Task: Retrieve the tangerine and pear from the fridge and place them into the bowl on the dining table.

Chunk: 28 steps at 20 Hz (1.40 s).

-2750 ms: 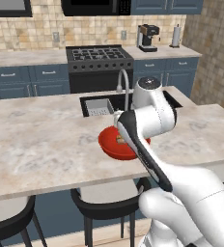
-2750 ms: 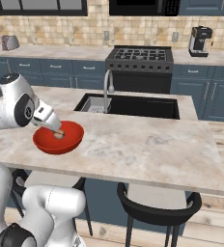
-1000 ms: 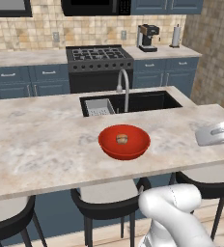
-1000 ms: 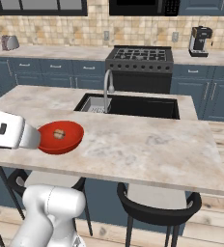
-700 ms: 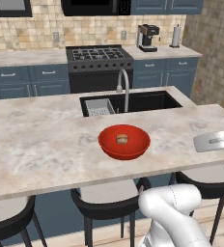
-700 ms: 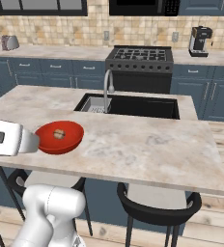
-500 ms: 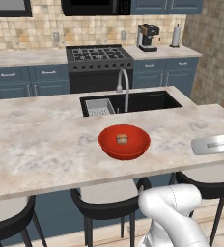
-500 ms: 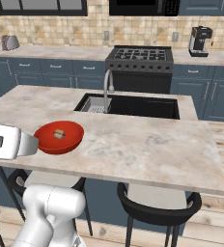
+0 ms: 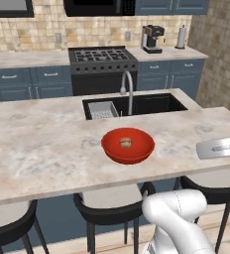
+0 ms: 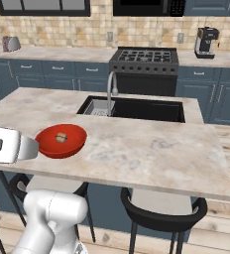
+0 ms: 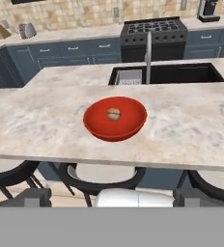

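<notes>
The red bowl (image 9: 109, 144) (image 10: 45, 142) (image 11: 95, 123) stands on the beige dining table (image 9: 47, 149) (image 10: 151, 149) (image 11: 36, 125), near its front edge. The dull orange-brown tangerine (image 9: 125, 143) (image 10: 61, 137) (image 11: 113, 114) lies inside it. My gripper (image 11: 115, 198) hangs back from the table's front edge, looking at the bowl from a distance, open, its fingers (image 11: 34, 197) wide apart with nothing between them. No part of my arm (image 9: 221, 148) (image 10: 3, 144) crosses the table's edge. The pear and the fridge are out of view.
Black stools (image 9: 112, 196) (image 10: 161, 208) stand under the table's front edge. Behind the bowl is a sink (image 9: 142, 104) with a faucet (image 9: 128, 92) and a small rack (image 9: 103, 109). A stove (image 9: 102, 54) and a coffee machine (image 9: 151, 38) line the back counter.
My arm has pulled away from over the bowl, back past the table's front edge, leaving the tangerine lying in the bowl. The bowl has not moved.
</notes>
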### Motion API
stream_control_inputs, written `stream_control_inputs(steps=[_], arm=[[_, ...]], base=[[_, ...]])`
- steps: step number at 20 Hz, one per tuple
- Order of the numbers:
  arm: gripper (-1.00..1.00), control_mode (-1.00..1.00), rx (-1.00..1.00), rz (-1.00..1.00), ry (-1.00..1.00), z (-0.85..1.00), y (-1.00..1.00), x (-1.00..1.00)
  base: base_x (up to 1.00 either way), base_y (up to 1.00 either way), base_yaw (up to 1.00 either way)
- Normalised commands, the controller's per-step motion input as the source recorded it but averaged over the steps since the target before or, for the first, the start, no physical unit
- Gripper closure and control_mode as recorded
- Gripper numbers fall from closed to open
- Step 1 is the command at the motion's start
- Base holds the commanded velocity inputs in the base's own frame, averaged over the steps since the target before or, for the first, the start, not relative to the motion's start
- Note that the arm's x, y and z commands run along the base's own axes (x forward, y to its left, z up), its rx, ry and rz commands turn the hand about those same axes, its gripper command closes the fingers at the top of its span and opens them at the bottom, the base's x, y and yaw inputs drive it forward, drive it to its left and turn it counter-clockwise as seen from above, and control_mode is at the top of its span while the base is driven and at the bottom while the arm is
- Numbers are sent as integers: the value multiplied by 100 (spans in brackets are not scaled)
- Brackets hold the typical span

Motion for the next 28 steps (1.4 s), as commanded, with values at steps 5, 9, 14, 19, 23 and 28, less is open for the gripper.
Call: stream_control_inputs(steps=[5,9,14,19,23,28], arm=[[-100,100,0,0,0,0,0,0],[-100,100,0,0,0,0,0,0],[-100,100,0,0,0,0,0,0],[-100,100,0,0,0,0,0,0],[-100,100,0,0,0,0,0,0],[-100,100,0,0,0,0,0,0]], base=[[-48,13,14],[-76,6,18],[-46,26,22],[4,72,34],[49,88,39],[79,89,39]])
